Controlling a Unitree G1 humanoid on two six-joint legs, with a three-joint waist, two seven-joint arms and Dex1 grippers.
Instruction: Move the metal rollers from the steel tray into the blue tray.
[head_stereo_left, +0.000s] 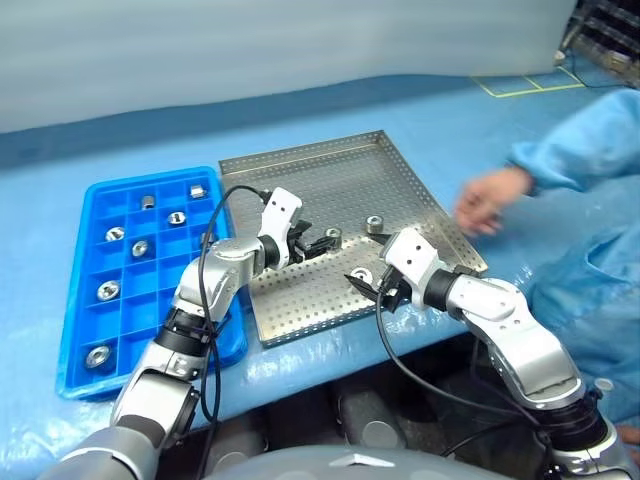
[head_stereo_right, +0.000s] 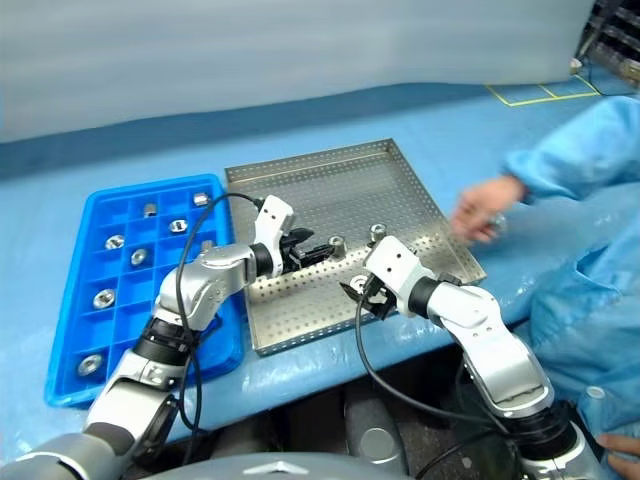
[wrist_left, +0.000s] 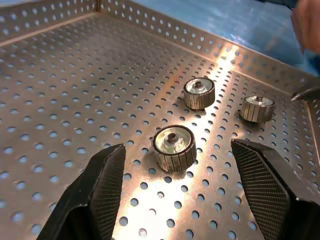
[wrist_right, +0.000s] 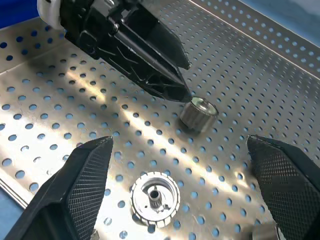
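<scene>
The steel tray (head_stereo_left: 330, 180) lies in the middle of the blue table, with the blue tray (head_stereo_left: 80, 260) to its left. Three metal rollers (head_stereo_left: 376, 224) stand in the steel tray's near right part; several more sit in the blue tray's compartments (head_stereo_left: 108, 290). My left gripper (wrist_left: 182, 185) is open just above the tray floor, with one roller (wrist_left: 174, 147) right ahead between its fingers. My right gripper (wrist_right: 185, 200) is open too, low over the nearest roller (wrist_right: 155, 197). Its view also shows the left gripper (wrist_right: 130, 45) pointing at its roller (wrist_right: 198, 114).
A person in a light blue suit stands at the right, one hand (head_stereo_left: 490, 205) hovering over the steel tray's right rim. The two grippers face each other closely over the tray's near right area. Beyond the trays is bare blue tabletop.
</scene>
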